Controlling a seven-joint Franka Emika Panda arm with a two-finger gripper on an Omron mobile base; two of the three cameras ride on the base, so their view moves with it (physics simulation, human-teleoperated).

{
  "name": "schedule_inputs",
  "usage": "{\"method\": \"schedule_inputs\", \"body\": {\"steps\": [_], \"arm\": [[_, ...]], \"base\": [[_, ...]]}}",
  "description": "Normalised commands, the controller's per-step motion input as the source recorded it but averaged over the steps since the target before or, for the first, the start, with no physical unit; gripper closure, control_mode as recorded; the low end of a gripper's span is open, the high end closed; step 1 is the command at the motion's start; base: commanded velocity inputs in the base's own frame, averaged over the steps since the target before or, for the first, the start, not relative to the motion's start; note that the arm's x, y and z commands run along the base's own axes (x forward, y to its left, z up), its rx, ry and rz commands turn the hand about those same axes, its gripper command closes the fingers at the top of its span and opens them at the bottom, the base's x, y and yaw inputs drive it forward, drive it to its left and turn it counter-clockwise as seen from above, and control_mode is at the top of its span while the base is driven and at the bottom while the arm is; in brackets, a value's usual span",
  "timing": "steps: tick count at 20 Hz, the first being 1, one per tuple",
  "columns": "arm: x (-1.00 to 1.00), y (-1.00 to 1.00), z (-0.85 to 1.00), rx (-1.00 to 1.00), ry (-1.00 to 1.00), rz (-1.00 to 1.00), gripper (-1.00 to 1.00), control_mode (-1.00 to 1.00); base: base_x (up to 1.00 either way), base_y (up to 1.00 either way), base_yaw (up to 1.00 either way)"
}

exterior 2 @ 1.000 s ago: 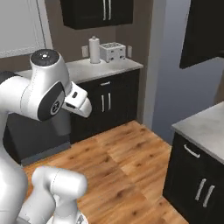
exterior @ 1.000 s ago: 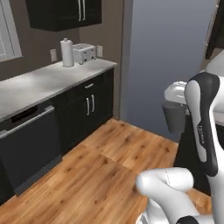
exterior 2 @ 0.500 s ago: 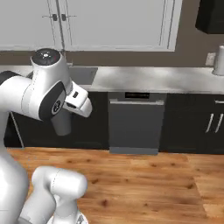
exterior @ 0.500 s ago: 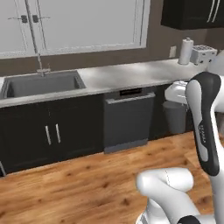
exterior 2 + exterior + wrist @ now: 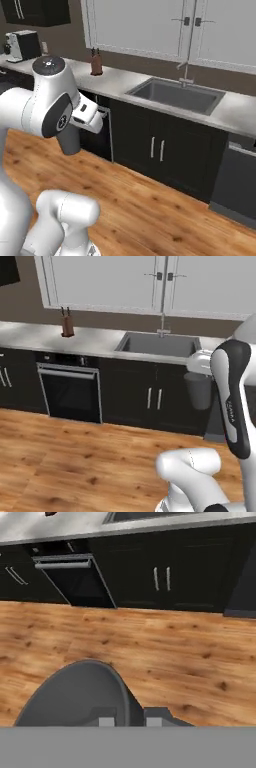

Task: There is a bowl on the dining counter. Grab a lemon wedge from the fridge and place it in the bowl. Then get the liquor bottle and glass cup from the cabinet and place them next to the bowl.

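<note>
From the left base view I've got the glass cup (image 5: 199, 390) hanging off the hand by the sink (image 5: 156, 344), right base shows the cup (image 5: 68, 140) again, and in the hand view the gripper (image 5: 129, 722) is pinched on its rim, so a sharp base turn could slip it.

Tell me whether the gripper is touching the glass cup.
Touching. In the hand view the glass cup sits right at the gripper, its wall between the two fingertips. In the left base view the cup hangs clear of the floor.
</note>
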Motion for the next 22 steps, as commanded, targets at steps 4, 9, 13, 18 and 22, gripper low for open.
{"method": "schedule_inputs", "body": {"steps": [4,9,13,18,22], "arm": [[0.00,0.00,0.00,0.00,0.00,0.00,1.00,1.00],[0.00,0.00,0.00,0.00,0.00,0.00,1.00,1.00],[0.00,0.00,0.00,0.00,0.00,0.00,1.00,1.00],[0.00,0.00,0.00,0.00,0.00,0.00,1.00,1.00],[0.00,0.00,0.00,0.00,0.00,0.00,1.00,1.00]], "base": [[1.00,0.05,0.57],[1.00,0.00,0.56],[1.00,0.00,0.61],[1.00,0.00,0.72],[1.00,0.00,0.75]]}}
